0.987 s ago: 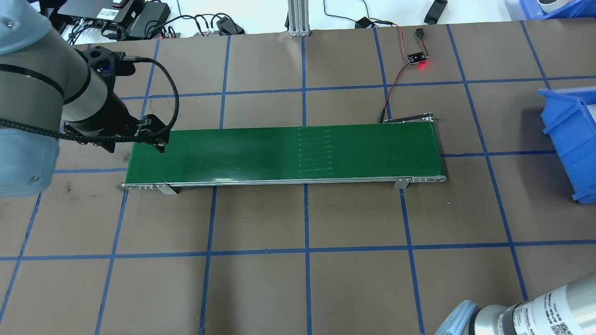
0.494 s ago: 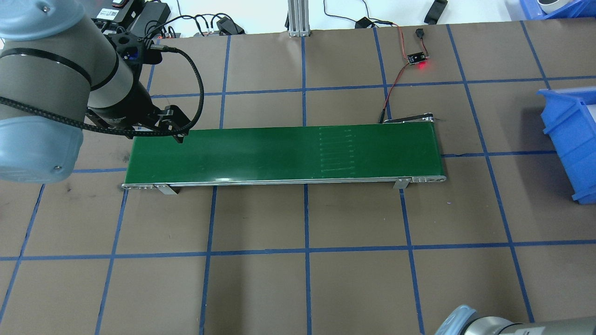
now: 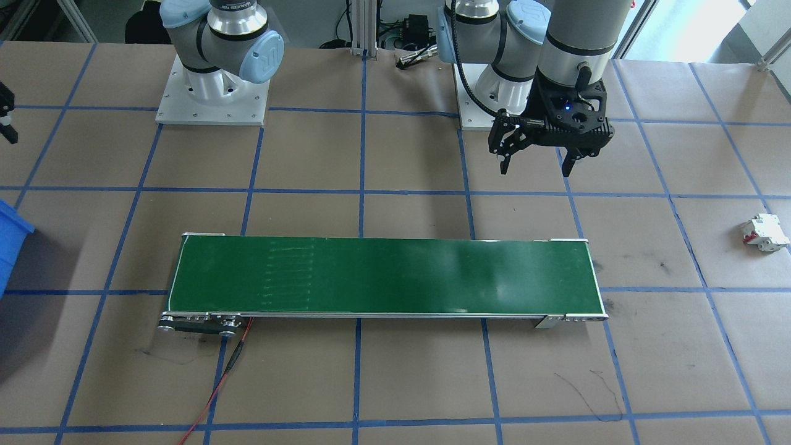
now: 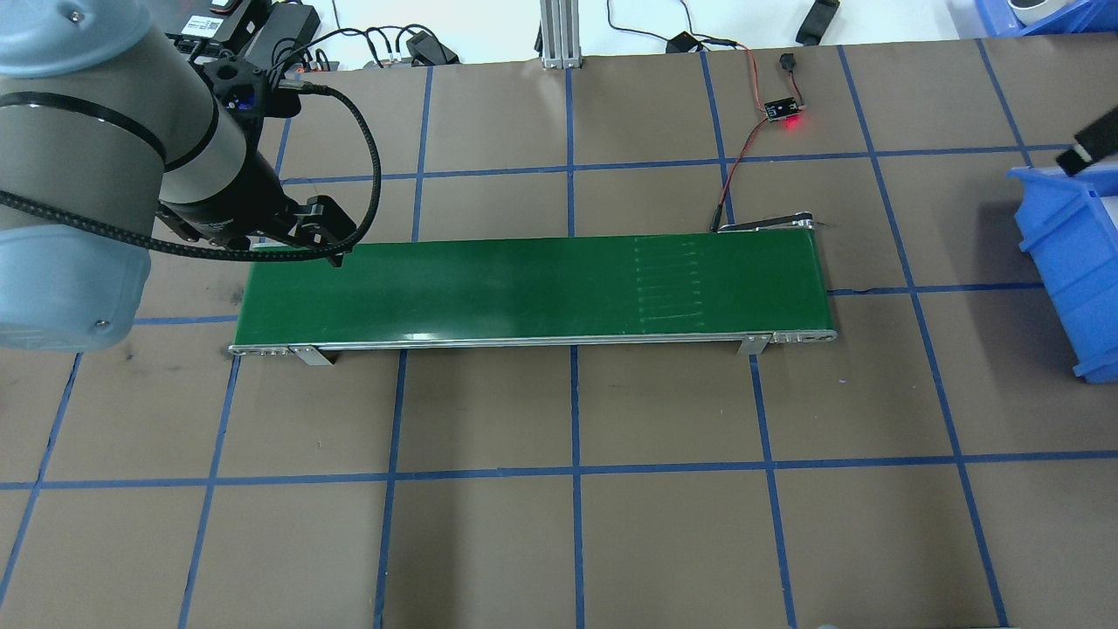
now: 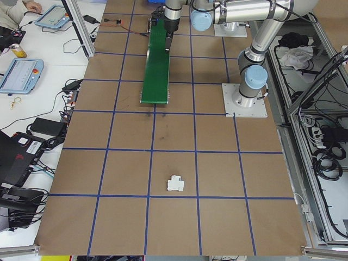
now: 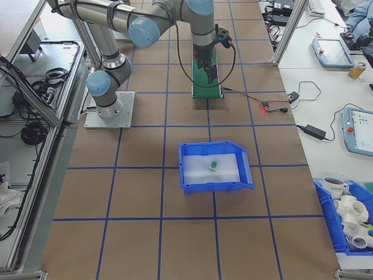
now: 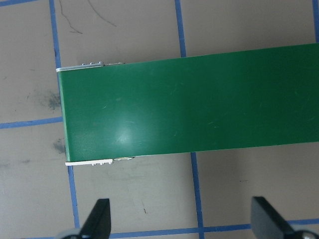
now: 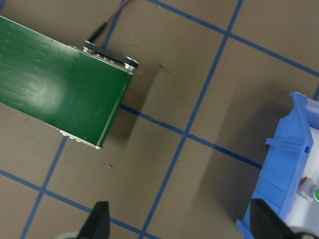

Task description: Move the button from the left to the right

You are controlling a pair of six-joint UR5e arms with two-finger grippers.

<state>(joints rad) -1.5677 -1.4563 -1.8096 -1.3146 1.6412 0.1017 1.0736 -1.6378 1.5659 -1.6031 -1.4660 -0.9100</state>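
Note:
The button (image 6: 213, 165) lies inside the blue bin (image 6: 189, 170) at the table's right end. Its green cap (image 8: 315, 192) shows at the right edge of the right wrist view. My right gripper (image 8: 180, 222) hangs open and empty high over the floor between the bin and the belt's right end. One of its fingers (image 4: 1088, 147) shows in the overhead view. My left gripper (image 3: 536, 165) is open and empty, on the robot's side of the left end of the green conveyor belt (image 4: 524, 286). Its fingers (image 7: 99, 215) are beside that belt end.
A white block with red marks (image 3: 765, 232) lies on the paper far to the left of the belt. A red-lit sensor board (image 4: 783, 109) with wires sits behind the belt's right end. The bin's wall (image 4: 1061, 262) stands at the right edge.
The left arm moved back and to the right, then nearly stopped. The right arm left the bottom right corner; its finger now shows over the bin. The belt's seam marks travelled right.

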